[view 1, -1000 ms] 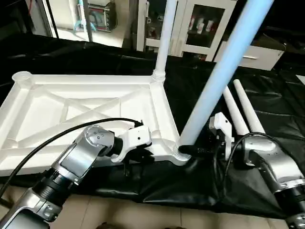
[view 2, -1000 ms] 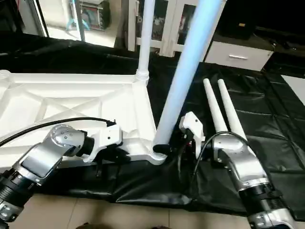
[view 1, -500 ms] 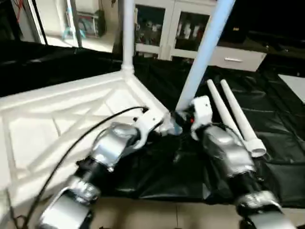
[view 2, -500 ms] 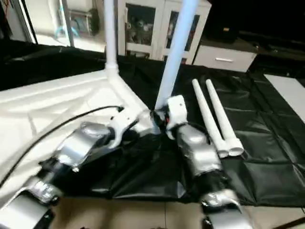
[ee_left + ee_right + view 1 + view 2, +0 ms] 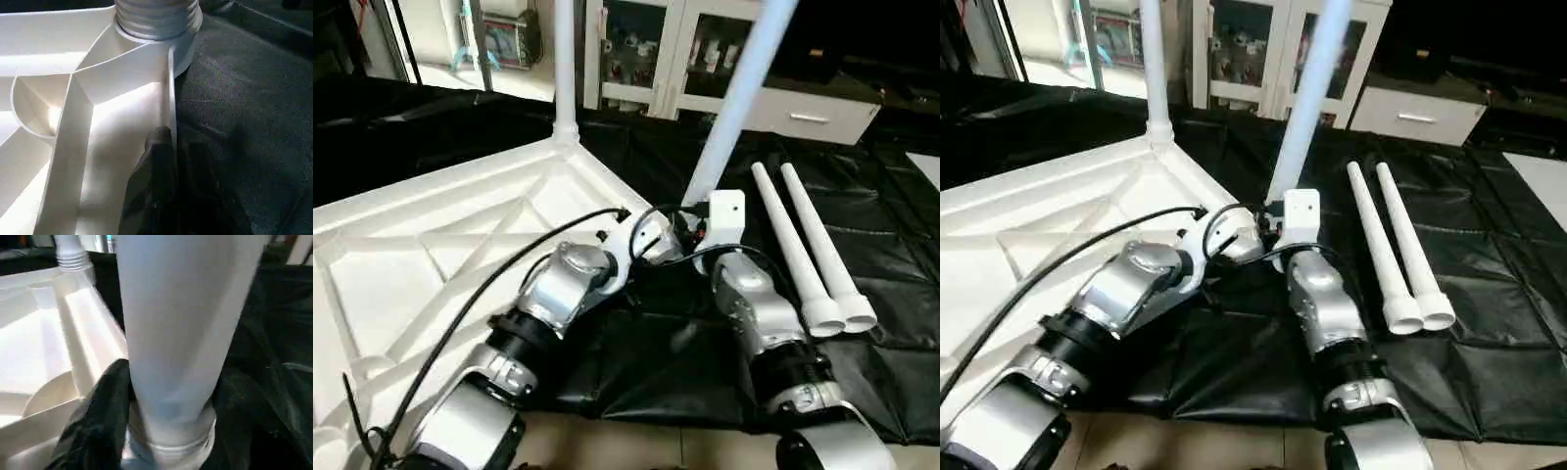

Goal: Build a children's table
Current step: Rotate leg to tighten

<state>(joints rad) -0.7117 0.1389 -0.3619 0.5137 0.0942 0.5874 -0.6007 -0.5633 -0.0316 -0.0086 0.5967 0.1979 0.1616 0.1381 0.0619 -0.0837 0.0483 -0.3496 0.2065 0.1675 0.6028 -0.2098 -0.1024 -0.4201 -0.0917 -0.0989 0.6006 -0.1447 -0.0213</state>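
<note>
Both pincers at the table's near corner
Left pincer (image 5: 171, 196) clamps the white plastic ribbed rectangular top's (image 5: 431, 245) rim; right pincer (image 5: 161, 431) grips the upright white tapered tube leg (image 5: 729, 108).

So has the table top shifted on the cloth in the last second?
Yes. The table top has turned: its edge between the standing legs lay about parallel to the loose legs and now angles away from them, its far corner swung left.

There is one white table top (image 5: 431, 255), ribbed side up, with two white legs standing in its corner sockets, the far leg (image 5: 565, 59) and the near leg (image 5: 736, 98), two loose legs (image 5: 808, 250) lying side by side on one black sheet (image 5: 891, 235), and two silver robot arms.
</note>
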